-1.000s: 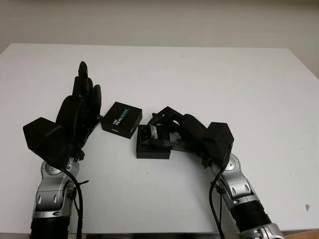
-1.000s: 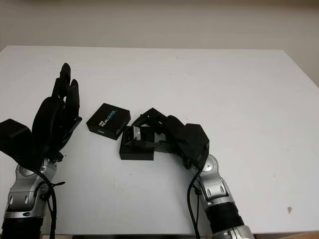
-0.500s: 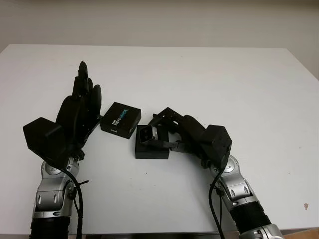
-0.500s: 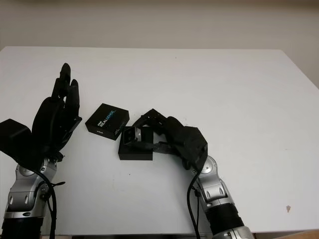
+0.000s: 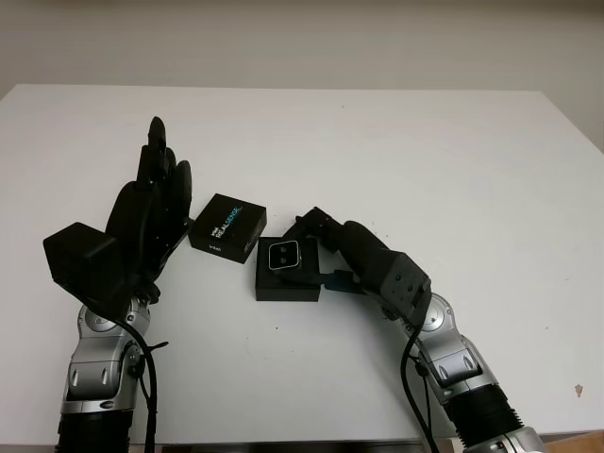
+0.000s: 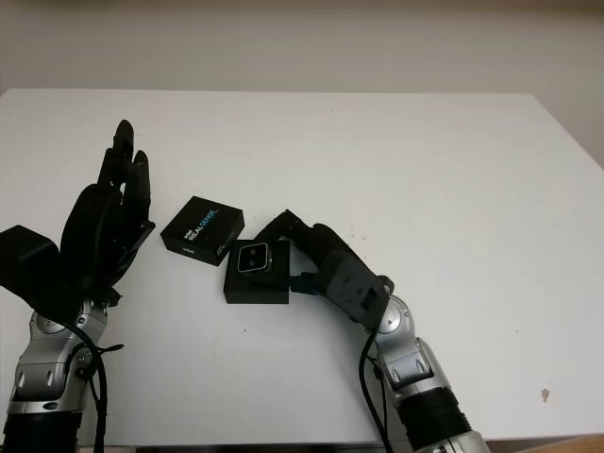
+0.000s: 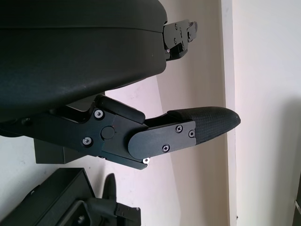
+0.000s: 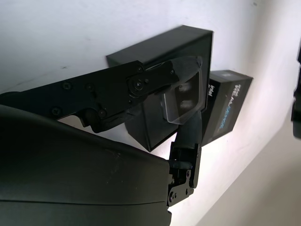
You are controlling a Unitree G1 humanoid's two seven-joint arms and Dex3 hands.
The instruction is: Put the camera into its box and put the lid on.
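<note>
From the head cameras, I see the camera now held lens-up just above its box, no longer tilted in my right hand, whose fingers remain closed around it. The right wrist view shows the lid just beside the box, so lidding comes once the camera is in. My left hand stays open, raised beside the lid.

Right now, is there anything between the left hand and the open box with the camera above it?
Yes: in the left eye view the lid lies between the open left hand and the box, over which the camera is held.
</note>
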